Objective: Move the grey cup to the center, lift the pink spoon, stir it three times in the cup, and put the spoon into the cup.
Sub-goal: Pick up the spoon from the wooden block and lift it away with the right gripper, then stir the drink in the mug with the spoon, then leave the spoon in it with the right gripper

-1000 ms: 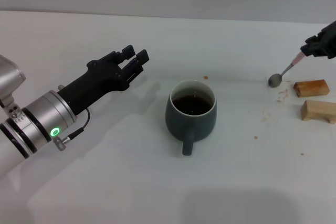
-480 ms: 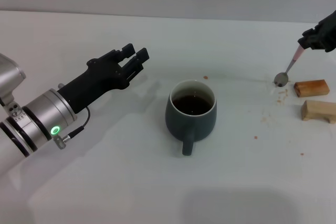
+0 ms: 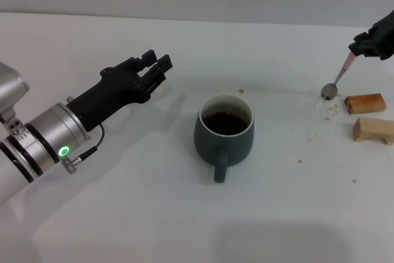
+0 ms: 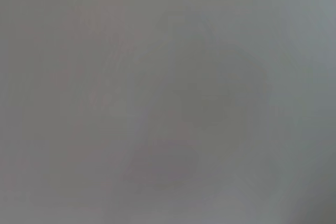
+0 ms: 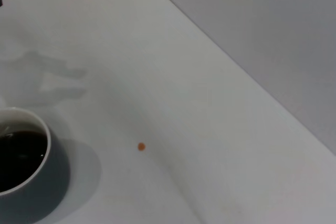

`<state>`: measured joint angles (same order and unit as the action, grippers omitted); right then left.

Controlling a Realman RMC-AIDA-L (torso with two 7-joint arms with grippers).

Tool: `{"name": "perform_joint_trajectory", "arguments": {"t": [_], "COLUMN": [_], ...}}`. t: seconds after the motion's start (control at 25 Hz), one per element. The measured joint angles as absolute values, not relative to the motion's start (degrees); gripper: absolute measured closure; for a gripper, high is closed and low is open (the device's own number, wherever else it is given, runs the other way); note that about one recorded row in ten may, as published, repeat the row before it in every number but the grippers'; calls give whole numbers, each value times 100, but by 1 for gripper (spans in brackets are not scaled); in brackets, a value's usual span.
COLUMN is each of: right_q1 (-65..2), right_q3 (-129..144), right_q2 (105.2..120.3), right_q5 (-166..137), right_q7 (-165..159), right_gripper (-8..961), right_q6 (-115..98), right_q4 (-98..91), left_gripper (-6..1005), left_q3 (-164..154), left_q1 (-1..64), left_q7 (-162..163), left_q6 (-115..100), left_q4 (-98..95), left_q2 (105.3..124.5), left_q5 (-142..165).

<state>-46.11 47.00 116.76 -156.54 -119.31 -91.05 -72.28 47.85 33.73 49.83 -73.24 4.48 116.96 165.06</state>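
Grey blur filled the left wrist view, showing nothing usable. At the frame's right edge the right end effector [image 3: 377,42] was cut off, yet it gripped the pale pink handle of the pink spoon [image 3: 338,79], tilted steeply with its metal bowl above the worktop [image 3: 154,214], well right of the grey cup [image 3: 224,131]. Blue-grey, white inside, the cup held dark liquid. Left of it hovered the left end effector [image 3: 157,68], fingers slightly parted, empty.
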Motion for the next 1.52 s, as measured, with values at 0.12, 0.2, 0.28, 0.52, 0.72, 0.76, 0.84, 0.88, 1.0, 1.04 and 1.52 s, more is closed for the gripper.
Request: {"name": "perform_joint_trajectory", "arguments": {"t": [0.12,0.2,0.28,0.52,0.72,0.76,0.84,0.88,1.0,1.04,1.52], "right_q1": [-4609,-4603,-4602,-4746,-4842,-4862,-4899,-4921,-4995,-5031,-5457], "right_q3": [4701,4696,4687,4659,4635,4632,4627,4623,4611,4610,4769], "right_q2": [11684,11687,11681,11658,11649,11644,11627,11623,11613,11609,11657], "right_q5": [-15613,-15504,-15364,-15268,-15079,-14973,-14724,-14590,-14266,-14149,-13505], "right_q7": [-11928,-11929,-11929,-11941,-11954,-11967,-12000,-12021,-12081,-12100,-12233], "right_gripper": [862,862,862,862,862,862,862,861,861,861,861], "right_q6": [-9072,-9070,-9100,-9201,-9296,-9339,-9426,-9467,-9558,-9602,-10344], "right_q4": [-7301,-7398,-7509,-7648,-7752,-7807,-7944,-8028,-8195,-8225,-8196], "left_gripper": [588,603,619,628,629,629,629,629,630,630,632], "left_q3": [4788,4790,4791,4819,4864,4867,4869,4869,4869,4869,4869], "left_q1": [3374,3375,3375,3374,3338,3334,3331,3331,3331,3331,3284], "left_q7": [4983,4983,4983,4977,4969,4967,4964,4963,4960,4959,4948], "left_q6": [-7323,-7322,-7321,-7332,-7352,-7357,-7361,-7361,-7364,-7366,-7419], "left_q4": [448,448,449,449,448,448,448,448,448,448,448], "left_q2": [11696,11696,11697,11698,11697,11697,11697,11697,11698,11697,11706], "left_q5": [16506,16506,16506,16506,16506,16506,16506,16506,16506,16506,16520]}}
